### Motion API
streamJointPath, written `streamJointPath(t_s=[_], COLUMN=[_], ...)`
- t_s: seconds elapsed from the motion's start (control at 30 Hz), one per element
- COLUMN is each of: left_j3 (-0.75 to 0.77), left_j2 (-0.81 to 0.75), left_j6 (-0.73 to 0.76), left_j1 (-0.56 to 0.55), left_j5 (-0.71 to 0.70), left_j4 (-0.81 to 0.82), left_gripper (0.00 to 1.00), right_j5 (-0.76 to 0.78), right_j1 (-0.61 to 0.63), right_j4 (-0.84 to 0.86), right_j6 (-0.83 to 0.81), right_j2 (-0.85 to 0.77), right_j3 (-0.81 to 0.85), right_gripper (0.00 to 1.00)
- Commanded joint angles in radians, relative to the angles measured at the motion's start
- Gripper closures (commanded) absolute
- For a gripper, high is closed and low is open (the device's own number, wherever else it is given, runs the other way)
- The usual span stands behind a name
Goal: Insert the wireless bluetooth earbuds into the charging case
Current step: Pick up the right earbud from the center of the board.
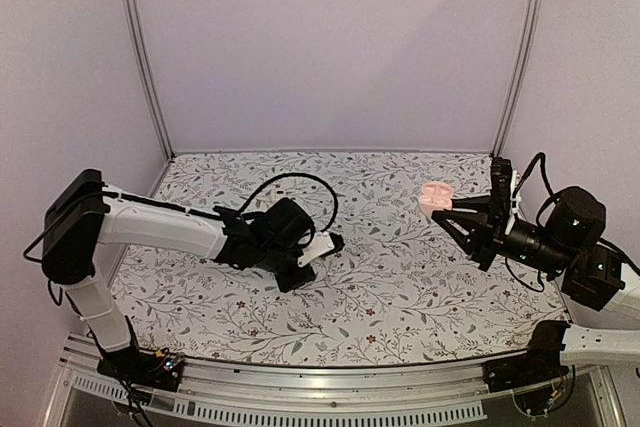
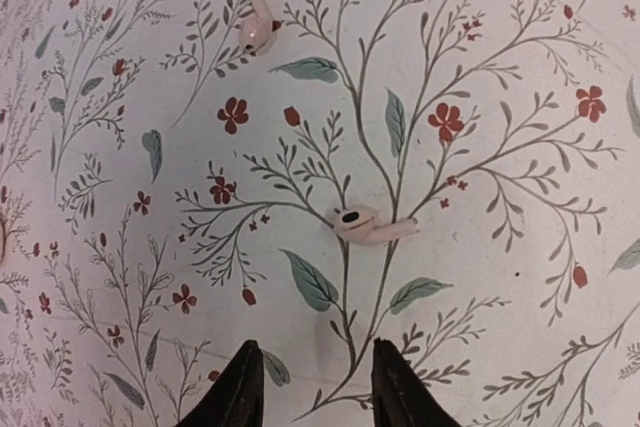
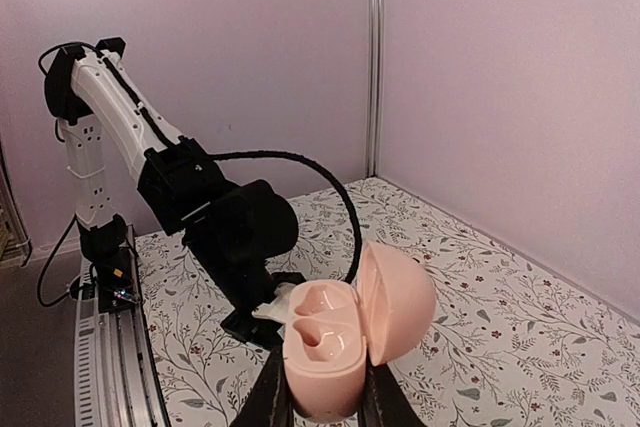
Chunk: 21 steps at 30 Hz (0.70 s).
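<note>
Two pale pink earbuds lie on the floral mat in the left wrist view. One earbud (image 2: pixel 365 225), with a dark oval spot, lies just ahead of my left gripper (image 2: pixel 315 352). The other earbud (image 2: pixel 258 32) lies farther off at the upper left. My left gripper is open, close above the mat, with nothing between its fingers. My right gripper (image 3: pixel 325 392) is shut on the pink charging case (image 3: pixel 325 357) and holds it in the air at the right (image 1: pixel 437 199). The case's lid (image 3: pixel 397 302) is swung open to the back, and both sockets show empty.
The left arm (image 3: pixel 230 237), with its looping black cable, reaches low over the middle of the mat (image 1: pixel 400 287), facing the right gripper. Lilac walls and metal posts (image 1: pixel 140 47) enclose the back and sides. An aluminium rail (image 1: pixel 300 387) runs along the near edge.
</note>
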Motion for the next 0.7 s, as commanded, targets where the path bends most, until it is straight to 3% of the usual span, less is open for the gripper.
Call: streamJointPath(t_s=[0.0, 0.07, 0.13, 0.23, 0.37, 0.5, 0.67], left_j3=[-0.165, -0.175, -0.119, 0.050, 0.169, 0.354, 0.395], left_j2=[-0.181, -0.208, -0.179, -0.081, -0.008, 0.137, 0.198], left_j6=[0.040, -0.024, -0.102, -0.235, -0.401, -0.551, -0.683], left_j1=[-0.001, 0.007, 0.012, 0.015, 0.017, 0.012, -0.007], left_j5=[-0.029, -0.033, -0.024, -0.026, 0.013, 0.016, 0.055], left_j4=[0.321, 0.364, 0.289, 0.111, -0.008, -0.290, -0.389], left_gripper=[0.60, 0.42, 0.34, 0.34, 0.35, 0.40, 0.46], right_j5=[0.015, 0.014, 0.014, 0.020, 0.034, 0.053, 0.053], right_j1=[-0.004, -0.004, -0.004, -0.004, -0.004, -0.004, -0.004], right_j4=[-0.007, -0.006, -0.007, -0.012, -0.019, -0.029, -0.026], right_j6=[0.006, 0.006, 0.006, 0.006, 0.010, 0.010, 0.010], right_j2=[-0.008, -0.004, 0.001, 0.008, 0.003, -0.001, -0.003], right_j3=[0.004, 0.005, 0.008, 0.013, 0.014, 0.019, 0.013], right_gripper=[1.00, 1.00, 1.00, 1.00, 1.00, 1.00, 1.00])
